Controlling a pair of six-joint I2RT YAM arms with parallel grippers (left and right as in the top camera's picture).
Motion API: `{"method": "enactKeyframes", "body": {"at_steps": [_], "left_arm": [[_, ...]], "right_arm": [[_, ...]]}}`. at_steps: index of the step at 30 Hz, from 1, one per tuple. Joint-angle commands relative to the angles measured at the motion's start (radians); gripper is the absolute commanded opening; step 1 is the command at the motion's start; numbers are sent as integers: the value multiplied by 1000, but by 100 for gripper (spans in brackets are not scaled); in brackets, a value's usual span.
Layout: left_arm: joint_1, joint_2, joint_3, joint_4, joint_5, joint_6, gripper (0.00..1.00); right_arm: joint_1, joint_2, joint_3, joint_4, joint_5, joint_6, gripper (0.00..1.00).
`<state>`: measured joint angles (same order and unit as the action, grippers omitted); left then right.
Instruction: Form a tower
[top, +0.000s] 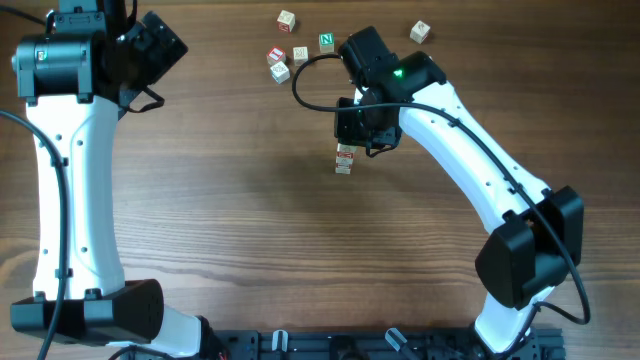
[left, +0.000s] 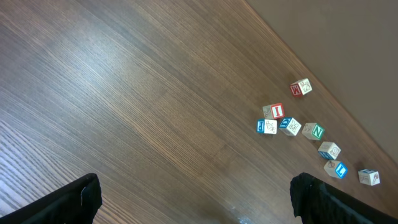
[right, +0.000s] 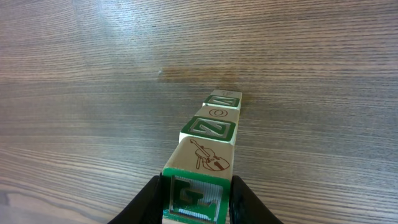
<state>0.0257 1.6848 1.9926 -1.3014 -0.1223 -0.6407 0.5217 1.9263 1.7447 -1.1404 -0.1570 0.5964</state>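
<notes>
On top of the tower (top: 344, 160), with right gripper (right: 194, 199) jaws pinching the green-faced cube (right: 198, 160) and left gripper (left: 198, 205) jaws spread: square edges, lower straight, release gently.

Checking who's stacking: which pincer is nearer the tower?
Right. The right pincer grips the tower at its top; the left pincer hangs open, far off to the tower's left.
</notes>
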Motion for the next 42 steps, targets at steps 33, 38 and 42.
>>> {"method": "enactKeyframes", "body": {"at_steps": [33,38,42], "left_arm": [[5,-2,0,3,-9,8,100],[5,-2,0,3,-9,8,100],[5,-2,0,3,-9,8,100]], "right_arm": [[-1,-67,7,-3,6,-20,17],[-1,-42,7,-3,10,-19,17],[-1,-35,7,-2,20,-20,17]]}}
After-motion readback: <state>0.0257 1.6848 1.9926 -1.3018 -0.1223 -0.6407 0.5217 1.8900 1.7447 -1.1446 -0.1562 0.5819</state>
